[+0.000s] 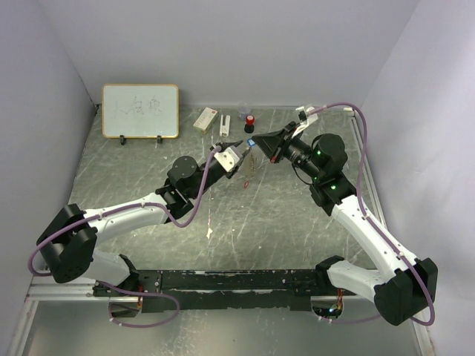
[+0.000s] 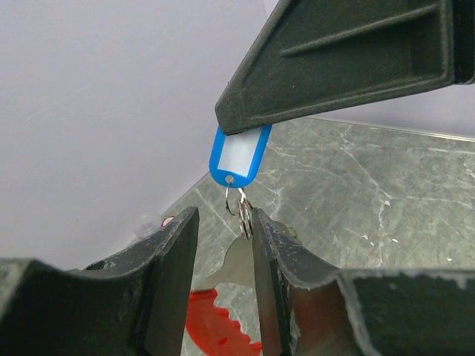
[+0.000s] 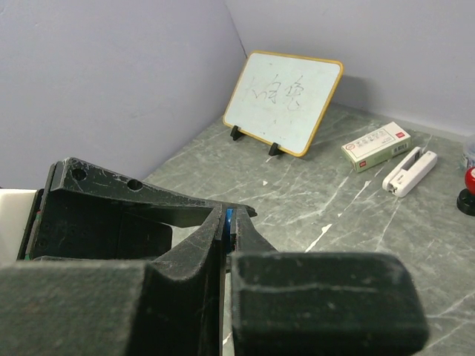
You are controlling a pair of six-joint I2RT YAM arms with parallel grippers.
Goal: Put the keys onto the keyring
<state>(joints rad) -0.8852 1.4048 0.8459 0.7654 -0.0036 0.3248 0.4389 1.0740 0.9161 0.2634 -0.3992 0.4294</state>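
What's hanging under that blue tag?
A small wire ring hangs from the blue tag, above a silver piece and something red. The right arm's fingers cover the tag's top.

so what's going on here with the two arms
The arms are tip to tip above the table, working on a keyring. The right gripper is shut on the blue tag, pinching its top. The left gripper is partly open by the tag's ring, with a silver strip and red strap below. A thin metal ring dangles from the blue tag's hole, right at the left gripper's tips.
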